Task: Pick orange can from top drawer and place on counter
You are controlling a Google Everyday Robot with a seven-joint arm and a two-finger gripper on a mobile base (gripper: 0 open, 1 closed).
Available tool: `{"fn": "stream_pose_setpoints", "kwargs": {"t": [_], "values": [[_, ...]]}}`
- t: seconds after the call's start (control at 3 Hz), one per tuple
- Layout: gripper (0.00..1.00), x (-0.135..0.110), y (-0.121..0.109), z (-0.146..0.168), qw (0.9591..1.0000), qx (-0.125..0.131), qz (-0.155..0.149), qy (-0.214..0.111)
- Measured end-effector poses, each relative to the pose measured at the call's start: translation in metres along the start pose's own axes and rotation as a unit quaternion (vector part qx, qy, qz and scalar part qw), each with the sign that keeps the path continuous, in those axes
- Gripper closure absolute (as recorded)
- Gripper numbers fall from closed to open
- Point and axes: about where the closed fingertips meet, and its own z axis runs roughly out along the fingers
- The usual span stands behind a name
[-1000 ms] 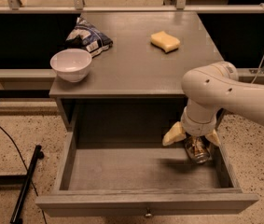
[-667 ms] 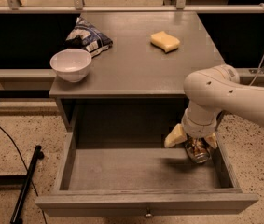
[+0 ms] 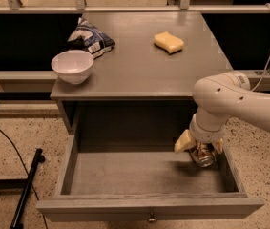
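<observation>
The top drawer (image 3: 144, 205) is pulled fully open below the counter (image 3: 144, 66). The orange can (image 3: 203, 155) shows inside the drawer at its right side, partly covered by my wrist, with much of its printed side and its shiny end in view. My gripper (image 3: 200, 147) reaches down into the drawer from the right and sits directly over the can, its cream-coloured fingers (image 3: 184, 141) on either side of it. The white arm (image 3: 230, 101) hides the gripper's upper part.
On the counter stand a white bowl (image 3: 72, 66) at the front left, a blue-and-white snack bag (image 3: 89, 36) behind it, and a yellow sponge (image 3: 169, 42) at the back right. A black stand (image 3: 25, 190) and cable lie on the floor at left.
The arm has shifted very slightly; the gripper stays over the can at the drawer's right side. Nothing else has moved.
</observation>
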Motion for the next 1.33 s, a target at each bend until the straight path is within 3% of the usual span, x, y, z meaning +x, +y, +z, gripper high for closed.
{"fn": "stream_pose_setpoints", "kwargs": {"t": [0.67,1.33], "values": [[0.17,0.003,-0.016,0.011,0.9984,0.008,-0.035,-0.044],[0.20,0.000,-0.015,0.031,0.9961,-0.008,-0.064,-0.061]]}}
